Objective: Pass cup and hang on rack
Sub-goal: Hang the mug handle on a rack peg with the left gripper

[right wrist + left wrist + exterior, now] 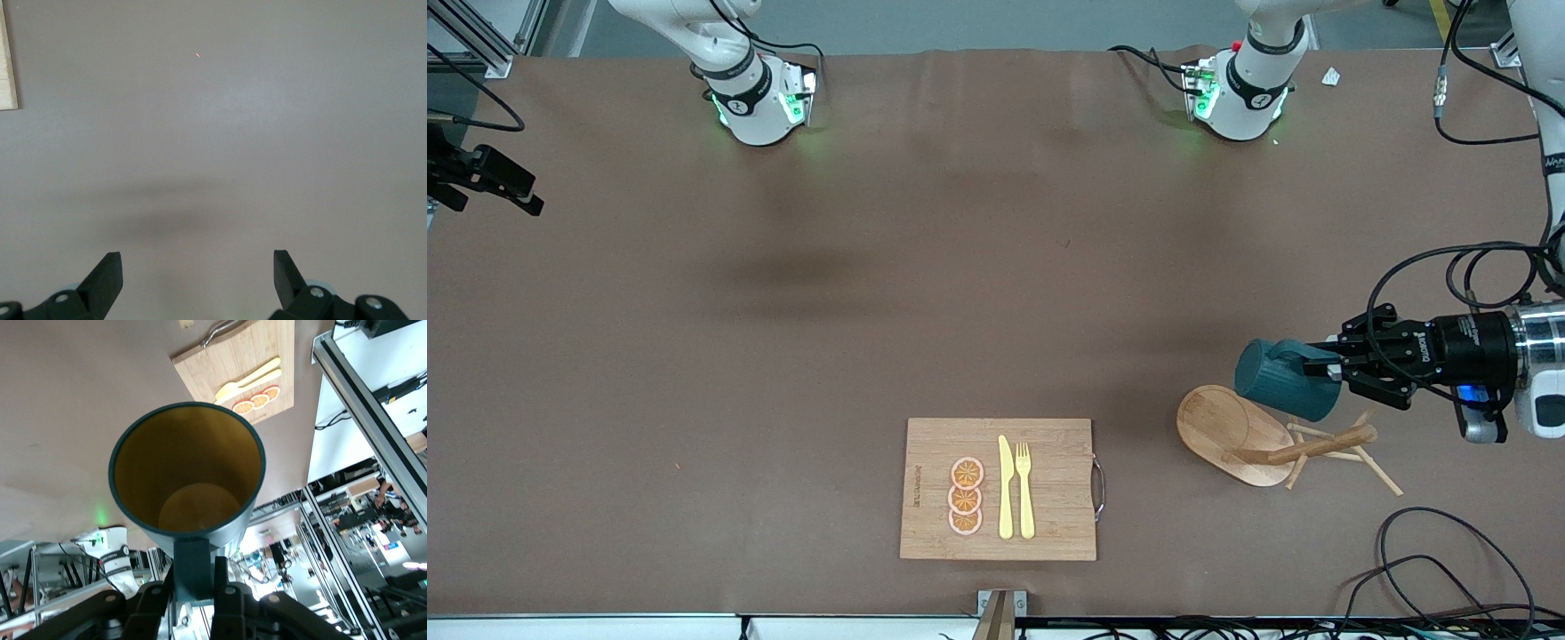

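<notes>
The dark teal cup [1285, 378] hangs on its side in the air, just above the rack's pegs. My left gripper [1325, 366] is shut on its handle. In the left wrist view the cup [187, 473] shows its yellow-ochre inside, and the left gripper [193, 580] clamps the handle between its fingers. The light wooden rack [1232, 431] stands at the left arm's end of the table, with its pole and thin pegs under the cup. My right gripper [197, 267] is open and empty over bare brown table; it is at the left edge of the front view.
A bamboo cutting board [1049, 524] with orange slices, a yellow knife and a fork lies near the table's front edge; it also shows in the left wrist view [220, 360], and its corner shows in the right wrist view [7, 67]. Black cables [1432, 569] lie near the rack.
</notes>
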Action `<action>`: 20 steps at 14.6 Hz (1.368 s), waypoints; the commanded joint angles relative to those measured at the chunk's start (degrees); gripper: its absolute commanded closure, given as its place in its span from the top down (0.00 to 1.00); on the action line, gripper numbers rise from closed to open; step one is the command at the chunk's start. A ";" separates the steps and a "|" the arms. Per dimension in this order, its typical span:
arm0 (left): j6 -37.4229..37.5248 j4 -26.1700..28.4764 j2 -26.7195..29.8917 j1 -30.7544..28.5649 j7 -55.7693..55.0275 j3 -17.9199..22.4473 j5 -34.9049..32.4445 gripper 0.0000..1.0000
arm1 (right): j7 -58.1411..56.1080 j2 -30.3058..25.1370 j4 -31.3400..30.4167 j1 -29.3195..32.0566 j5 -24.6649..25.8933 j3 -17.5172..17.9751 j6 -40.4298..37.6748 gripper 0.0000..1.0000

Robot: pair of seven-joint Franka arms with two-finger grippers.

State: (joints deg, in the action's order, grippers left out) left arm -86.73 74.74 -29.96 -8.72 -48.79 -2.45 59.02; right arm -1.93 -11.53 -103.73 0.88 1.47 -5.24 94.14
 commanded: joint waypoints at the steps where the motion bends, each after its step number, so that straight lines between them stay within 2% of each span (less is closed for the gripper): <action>1: 1.21 -0.38 -2.46 -1.39 0.45 -0.53 4.59 0.00 | -0.53 0.28 0.73 0.70 0.20 1.45 -0.01 1.00; 6: 1.65 -0.47 -5.63 -2.18 0.19 -0.45 7.68 0.00 | -0.88 0.37 0.99 4.74 0.20 4.89 0.07 1.00; 13: 1.57 -0.47 -8.01 -2.09 -1.83 -0.36 10.15 0.00 | -0.80 0.28 0.99 4.92 0.20 5.59 -0.01 1.00; 16: 1.39 -0.65 -8.53 -2.09 -3.15 -0.18 10.06 0.00 | -0.10 0.28 1.51 4.84 0.20 7.70 -0.27 1.00; 20: 0.95 -0.74 -8.80 -2.01 -3.86 1.04 9.80 0.00 | -0.09 0.37 2.75 4.66 0.20 8.76 -0.36 1.00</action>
State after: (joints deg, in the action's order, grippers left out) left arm -86.26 74.91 -38.32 -10.50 -51.74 -2.13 67.92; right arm -1.90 -11.52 -102.15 4.38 1.47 2.49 94.27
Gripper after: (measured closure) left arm 0.789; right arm 0.000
